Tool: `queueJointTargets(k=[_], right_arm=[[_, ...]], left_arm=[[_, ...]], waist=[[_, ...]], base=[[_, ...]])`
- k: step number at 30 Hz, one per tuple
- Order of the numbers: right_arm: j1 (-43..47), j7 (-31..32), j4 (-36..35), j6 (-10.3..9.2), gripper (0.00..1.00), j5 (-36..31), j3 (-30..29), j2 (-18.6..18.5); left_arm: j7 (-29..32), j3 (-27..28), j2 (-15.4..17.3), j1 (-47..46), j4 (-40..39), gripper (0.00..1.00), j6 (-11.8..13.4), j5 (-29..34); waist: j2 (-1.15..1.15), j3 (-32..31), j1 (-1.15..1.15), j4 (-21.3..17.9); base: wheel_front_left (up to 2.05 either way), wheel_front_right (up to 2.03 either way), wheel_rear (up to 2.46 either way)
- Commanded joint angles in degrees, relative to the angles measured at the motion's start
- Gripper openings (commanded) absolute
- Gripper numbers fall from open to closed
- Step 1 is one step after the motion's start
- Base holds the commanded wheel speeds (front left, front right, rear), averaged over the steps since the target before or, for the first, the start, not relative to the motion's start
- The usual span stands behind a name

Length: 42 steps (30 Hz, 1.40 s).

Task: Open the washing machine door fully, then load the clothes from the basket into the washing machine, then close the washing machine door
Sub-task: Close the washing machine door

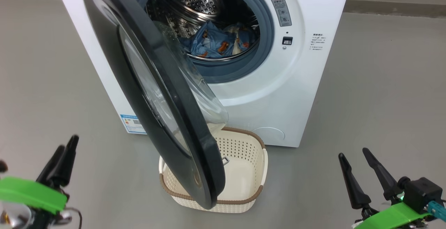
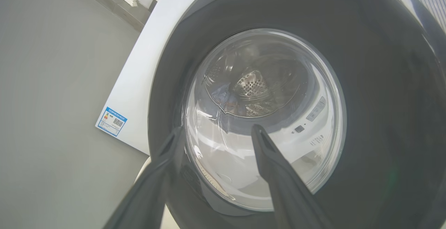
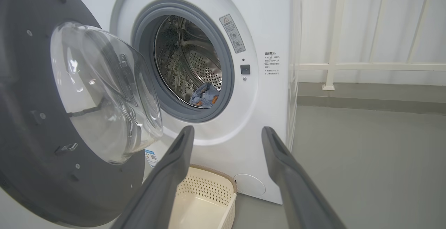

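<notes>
The left gripper hangs at the lower left of the head view, over the grey floor and apart from the washing machine door. In the left wrist view its two dark fingers stand spread with nothing between them, pointing at the outer face of the door without touching it. Jaws apart, it holds nothing. The right gripper sits at the lower right of the head view, also above bare floor. Its fingers are splayed wide in the right wrist view, empty and touching nothing. The door is swung partway out from the washing machine on its left-side hinge, and its bulging glass window faces the drum opening. The clothes – light blue with orange prints – lie bunched at the bottom of the steel drum, also seen from the right wrist. The basket stands on the floor just in front of the machine, with the door's lower edge passing over its left side in the head view. A small blue label marks the machine's lower corner.
</notes>
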Motion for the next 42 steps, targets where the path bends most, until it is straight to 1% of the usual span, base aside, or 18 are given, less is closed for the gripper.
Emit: queueJointTargets(k=[1,7,8,9,11,13,15,16,18,23,27,28,31,35,42], right_arm=[[0.18,-0.46,-1.24,0.25,1.0,-0.76,0.69,-0.86],[0.8,-0.46,-1.2,0.25,1.0,-0.73,0.42,-0.83],[0.88,-0.46,-1.16,0.25,1.0,-0.76,0.42,-0.77],[0.9,-0.46,-1.13,0.25,1.0,-0.76,0.42,-0.74],[0.93,-0.46,-1.09,0.25,1.0,-0.75,0.46,-0.72],[0.94,-0.46,-1.05,0.25,1.0,-0.73,0.54,-0.73],[0.96,-0.46,-1.05,0.25,1.0,-0.7,0.53,-0.75],[1.0,-0.46,-1.06,0.25,1.0,-0.69,0.47,-0.76],[1.09,-0.46,-1.09,0.25,1.0,-0.68,0.39,-0.76],[1.17,-0.46,-1.1,0.25,1.0,-0.66,0.35,-0.74],[1.08,-0.46,-1.04,0.25,1.0,-0.63,0.46,-0.8],[1.08,-0.46,-1.04,0.25,1.0,-0.63,0.46,-0.8],[0.95,-0.46,-0.99,0.25,1.0,-0.64,0.51,-0.8],[0.93,-0.46,-0.97,0.25,1.0,-0.66,0.42,-0.73],[1.02,-0.46,-0.89,0.25,1.0,-0.71,0.31,-0.58]], left_arm=[[-1.17,2.1,2.63,-1.12,-0.77,1.0,-0.29,0.72],[-11.69,-1.54,3.68,2.16,1.96,1.0,-0.29,4.71],[-15.68,-3.13,4.4,2.88,3.68,1.0,-0.29,7.88],[-17.37,-3.74,4.05,3.04,4.25,1.0,-0.29,8.38],[-19.92,-5.02,4.41,3.26,6.39,1.0,-0.29,11.39],[-21.38,-5.91,3.83,3.3,7.49,1.0,-0.29,13.24],[-22.27,-6.69,4.0,3.36,8.82,1.0,-0.29,17.23],[-22.53,-6.38,3.53,3.31,9.28,1.0,-0.27,18.63],[-22.75,-5.63,3.1,3.19,9.57,1.0,0.7,23.13],[-22.8,-0.35,-0.56,5.24,5.79,1.0,2.84,35.21],[-22.81,3.4,-3.56,7.69,2.84,1.0,3.33,43.09],[-22.81,3.4,-3.56,7.69,2.84,1.0,3.33,43.09],[-22.82,5.71,-5.53,9.18,1.55,1.0,3.14,47.69],[-22.82,7.99,-7.96,10.77,0.87,1.0,2.41,52.36],[-22.82,11.48,-11.33,12.33,1.03,1.0,0.96,57.02]], waist=[[0.0,-0.09,0.0,0.08],[0.0,-0.51,0.0,0.66],[0.0,-0.61,0.0,0.86],[0.0,-0.69,0.0,0.97],[0.0,-0.83,0.0,1.16],[0.0,-0.96,0.0,1.28],[0.0,-1.04,0.0,1.41],[0.0,-1.06,0.0,1.5],[0.0,-1.09,0.0,1.63],[0.0,-1.03,0.0,1.8],[0.0,-0.97,0.0,1.73],[0.0,-0.97,0.0,1.73],[0.0,-0.9,0.0,1.58],[0.0,-0.88,0.0,1.33],[0.0,-0.79,0.0,0.79]], base=[[0.0,0.0,0.0],[0.0,0.0,0.0],[0.0,0.0,0.0],[0.0,0.0,0.0],[0.0,0.0,0.0],[0.0,0.0,0.0],[0.0,0.0,0.0],[0.0,0.0,0.0],[0.0,0.0,0.0],[0.0,0.0,0.0],[0.0,0.0,0.0],[0.0,0.0,0.0],[0.0,0.0,0.0],[0.0,0.0,0.0],[0.0,0.0,0.0]])
